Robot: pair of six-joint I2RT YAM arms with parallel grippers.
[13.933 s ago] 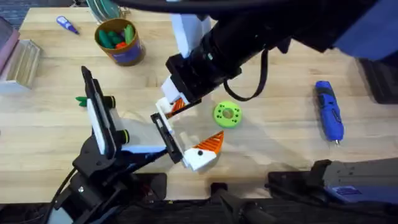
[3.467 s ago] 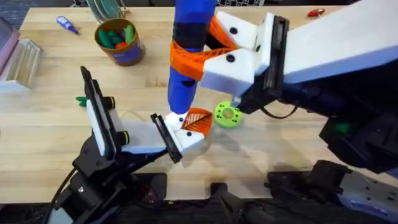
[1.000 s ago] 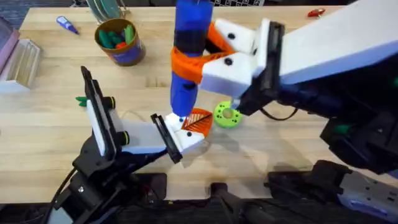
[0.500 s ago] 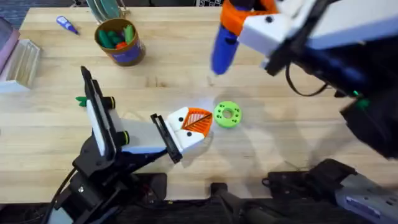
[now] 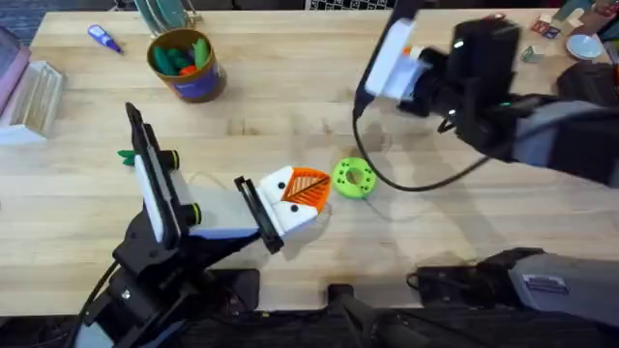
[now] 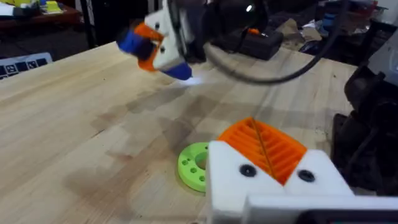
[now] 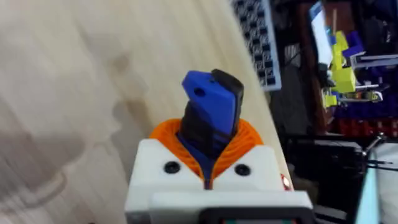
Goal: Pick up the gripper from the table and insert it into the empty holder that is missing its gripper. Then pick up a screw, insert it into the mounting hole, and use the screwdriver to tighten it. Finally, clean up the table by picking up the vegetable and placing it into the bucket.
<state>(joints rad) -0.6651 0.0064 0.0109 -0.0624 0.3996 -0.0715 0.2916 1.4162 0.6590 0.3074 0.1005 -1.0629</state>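
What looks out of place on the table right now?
A small green vegetable lies loose on the wood beside the left arm, outside the bucket that holds similar items. A perforated green disc sits beside the orange finger.

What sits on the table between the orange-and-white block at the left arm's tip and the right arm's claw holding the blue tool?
In the overhead view, a flat green disc lies beside the block; beyond it, bare wood up to the right gripper.

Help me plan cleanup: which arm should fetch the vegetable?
Left, probably. The vegetable lies beside the left arm, on the bucket's side; the right gripper is across the table, clamping the screwdriver.
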